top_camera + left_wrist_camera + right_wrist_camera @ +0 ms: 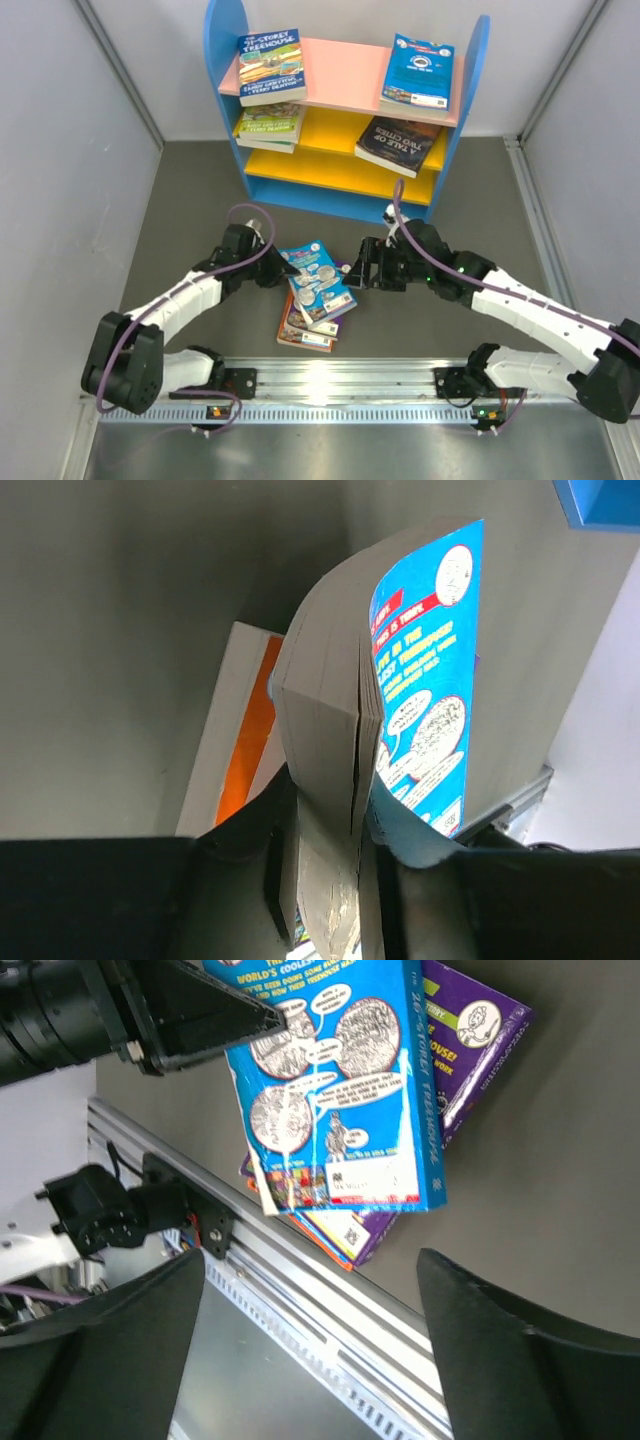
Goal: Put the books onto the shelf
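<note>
- Shelf [225,90], partly filled, stands well beyond both grippers. The carry is long, and a thin edge grip could let the book swing or slip out on the way.
- Light blue book [318,278] tops the pile [305,338] between the grippers. Its cover splays from the pages, so it may bend or tear.
- Left gripper [330,870] is clamped on that book's page edge.
- Right gripper [310,1330] hangs over the book's other side, jaws apart, holding nothing.

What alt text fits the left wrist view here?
The left gripper clamps the page edge of a light blue cartoon book, which bows upward. An orange book lies behind it at left, and a blue shelf corner shows top right.
</note>
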Motion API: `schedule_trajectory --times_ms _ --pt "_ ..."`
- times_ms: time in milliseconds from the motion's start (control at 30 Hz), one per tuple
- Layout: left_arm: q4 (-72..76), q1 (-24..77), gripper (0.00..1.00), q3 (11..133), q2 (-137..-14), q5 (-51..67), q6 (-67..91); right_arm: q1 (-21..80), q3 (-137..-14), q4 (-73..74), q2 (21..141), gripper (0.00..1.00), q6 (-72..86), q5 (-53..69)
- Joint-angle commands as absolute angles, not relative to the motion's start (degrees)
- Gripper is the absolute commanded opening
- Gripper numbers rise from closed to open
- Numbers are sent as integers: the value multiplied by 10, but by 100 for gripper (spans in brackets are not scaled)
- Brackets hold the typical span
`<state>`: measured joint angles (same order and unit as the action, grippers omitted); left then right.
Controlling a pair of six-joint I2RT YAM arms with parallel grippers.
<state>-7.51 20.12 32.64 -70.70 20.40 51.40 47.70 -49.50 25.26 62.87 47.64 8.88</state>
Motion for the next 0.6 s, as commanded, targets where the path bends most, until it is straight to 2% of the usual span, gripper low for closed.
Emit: schedule_trajectory --times_ms 0,67,300,567 --pt "-182 193 0 364 -655 122 492 479 -508 282 587 89 456 84" --pt "-242 193 0 389 -626 106 488 480 -515 295 574 100 455 94" --pt "-283 192 0 504 -540 154 538 479 -568 294 570 100 479 113" --pt "-278 192 0 581 -519 187 626 479 -620 257 584 100 522 126"
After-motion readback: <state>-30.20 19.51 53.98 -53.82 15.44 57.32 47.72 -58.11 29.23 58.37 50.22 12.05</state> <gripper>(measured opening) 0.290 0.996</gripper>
